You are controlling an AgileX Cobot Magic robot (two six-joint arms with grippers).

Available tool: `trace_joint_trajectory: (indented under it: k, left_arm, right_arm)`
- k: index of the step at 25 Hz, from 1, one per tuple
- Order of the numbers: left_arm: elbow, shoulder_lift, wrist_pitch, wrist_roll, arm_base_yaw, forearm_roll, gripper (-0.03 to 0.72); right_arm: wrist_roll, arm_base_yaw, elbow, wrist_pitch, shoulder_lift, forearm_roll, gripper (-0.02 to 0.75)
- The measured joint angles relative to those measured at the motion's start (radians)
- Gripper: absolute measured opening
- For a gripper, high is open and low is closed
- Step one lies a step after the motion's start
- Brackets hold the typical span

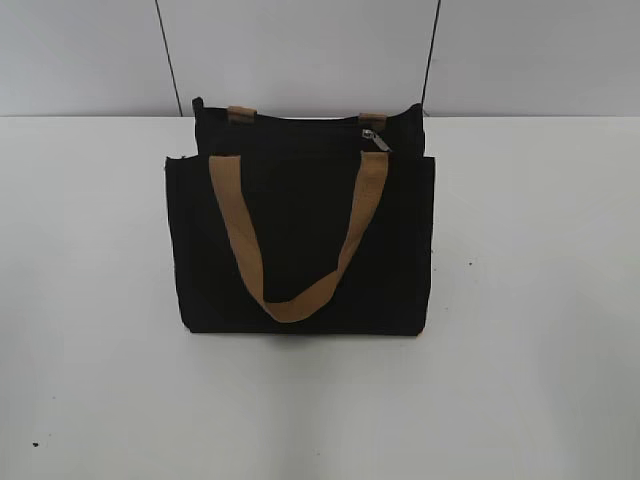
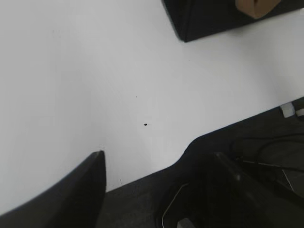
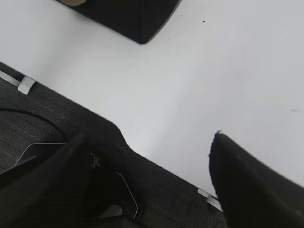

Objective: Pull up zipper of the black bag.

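Observation:
The black bag (image 1: pixel 300 240) stands upright on the white table (image 1: pixel 540 300), its tan strap handle (image 1: pixel 300 240) looped over the front. The small silver zipper (image 1: pixel 374 139) sits near the right end of the top zip line. No gripper shows in the exterior view. In the left wrist view a bag corner (image 2: pixel 209 19) shows at the top, and my left gripper (image 2: pixel 159 161) is open and empty near the table's front edge. In the right wrist view a bag corner (image 3: pixel 128 16) shows at the top, and my right gripper (image 3: pixel 147 142) is open and empty.
The table's front edge (image 2: pixel 156 173) runs under both grippers, with dark floor and cables below (image 3: pixel 28 123). White tape marks (image 3: pixel 23 84) sit at the table edge. A grey wall (image 1: pixel 300 50) stands behind the bag.

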Motion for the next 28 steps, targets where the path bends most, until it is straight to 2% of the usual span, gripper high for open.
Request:
trace_joint_trajectory:
  k: [2,8,14,21,28]
  left_arm:
    - [0.027,-0.049,0.001,0.049,0.000,-0.020,0.557]
    - [0.120,-0.096,-0.021,0.076,0.000,-0.033,0.568]
    - [0.147,-0.096,-0.130,0.129,0.000,-0.063,0.570]
    - [0.169,-0.096,-0.146,0.179,0.000,-0.091,0.568]
    - [0.169,-0.096,-0.148,0.179,0.000,-0.096,0.519]
  right_arm:
    - [0.002,0.000,0.062,0.000,-0.082,0.000,0.605]
    - [0.003,0.000,0.231,0.000,-0.206,-0.001,0.598]
    - [0.005,0.000,0.267,-0.081,-0.207,-0.004,0.587]
    - [0.005,0.000,0.284,-0.110,-0.207,-0.003,0.587]
    - [0.005,0.000,0.284,-0.111,-0.207,-0.003,0.587]
